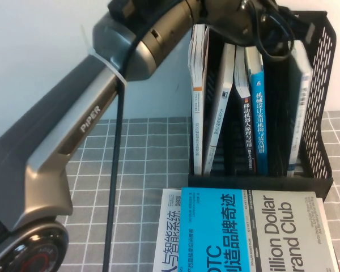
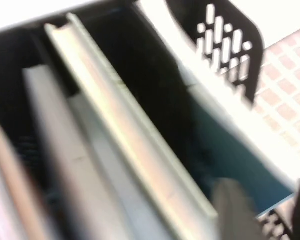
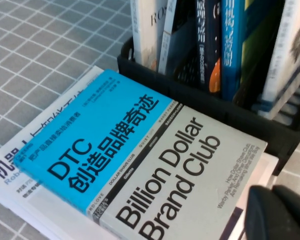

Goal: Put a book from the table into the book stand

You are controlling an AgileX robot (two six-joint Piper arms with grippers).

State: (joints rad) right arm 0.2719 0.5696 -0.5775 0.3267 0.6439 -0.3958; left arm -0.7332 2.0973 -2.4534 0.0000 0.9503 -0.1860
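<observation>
The black book stand stands at the back right of the checked table and holds several upright books. A pale thin book leans in its rightmost compartment; part of its cover shows, with some of the drawing on it. My left arm reaches over the top of the stand, and its gripper is partly visible there in the high view. In the blurred left wrist view the left gripper is above that compartment by the perforated wall, fingers apart, nothing between them. My right gripper is shut and empty above the stacked books' corner.
A blue-and-white "Dollar Club" book lies flat in front of the stand, on a white book with blue characters. Both also show in the right wrist view. The stand's low front lip borders them. Open cloth lies to the left.
</observation>
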